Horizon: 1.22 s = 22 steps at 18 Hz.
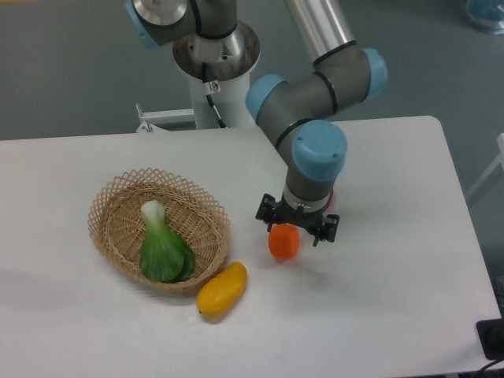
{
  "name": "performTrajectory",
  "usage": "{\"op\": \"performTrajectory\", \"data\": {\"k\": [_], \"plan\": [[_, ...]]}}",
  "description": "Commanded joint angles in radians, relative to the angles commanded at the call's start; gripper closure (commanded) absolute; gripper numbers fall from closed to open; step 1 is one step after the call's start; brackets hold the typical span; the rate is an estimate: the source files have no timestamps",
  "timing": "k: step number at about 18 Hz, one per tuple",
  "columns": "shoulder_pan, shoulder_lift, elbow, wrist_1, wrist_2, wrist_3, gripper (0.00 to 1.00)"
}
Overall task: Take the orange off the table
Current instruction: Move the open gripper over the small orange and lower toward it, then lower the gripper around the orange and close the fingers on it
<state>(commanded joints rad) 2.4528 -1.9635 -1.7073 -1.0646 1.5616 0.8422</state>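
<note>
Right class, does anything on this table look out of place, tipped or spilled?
Nothing stands out. The bok choy lies inside the basket, the mango rests beside it on the table, and the end effector sits over the orange.

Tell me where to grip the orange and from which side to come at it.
Grip the orange across its widest middle, coming straight down from above. It is small and round and sits free on the table, apart from the mango and the basket. The gripper is already right over it.

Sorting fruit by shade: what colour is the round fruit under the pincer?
Bright red-orange: the orange, seen in the fixed camera view.
</note>
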Motion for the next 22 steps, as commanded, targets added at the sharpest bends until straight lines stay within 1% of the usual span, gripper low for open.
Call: {"op": "performTrajectory", "data": {"k": [2, 3, 4, 6, 10, 14, 16, 17, 18, 20, 22], "plan": [[-0.003, 0.0, -0.017, 0.002, 0.0, 0.002, 0.0], [-0.005, -0.002, -0.025, 0.014, 0.0, 0.003, 0.0], [-0.006, -0.003, -0.032, 0.037, 0.0, 0.002, 0.0], [-0.008, -0.015, -0.055, 0.101, 0.002, 0.002, 0.0], [-0.038, -0.035, -0.058, 0.104, 0.089, -0.008, 0.0], [-0.043, -0.041, -0.058, 0.106, 0.101, -0.011, 0.0], [-0.048, -0.046, -0.058, 0.106, 0.101, -0.011, 0.06], [-0.049, -0.048, -0.058, 0.106, 0.103, -0.026, 0.23], [-0.049, -0.049, -0.058, 0.106, 0.103, -0.026, 0.29], [-0.049, -0.048, -0.055, 0.107, 0.103, -0.026, 0.35], [-0.049, -0.048, -0.054, 0.118, 0.103, -0.031, 0.39]]}}
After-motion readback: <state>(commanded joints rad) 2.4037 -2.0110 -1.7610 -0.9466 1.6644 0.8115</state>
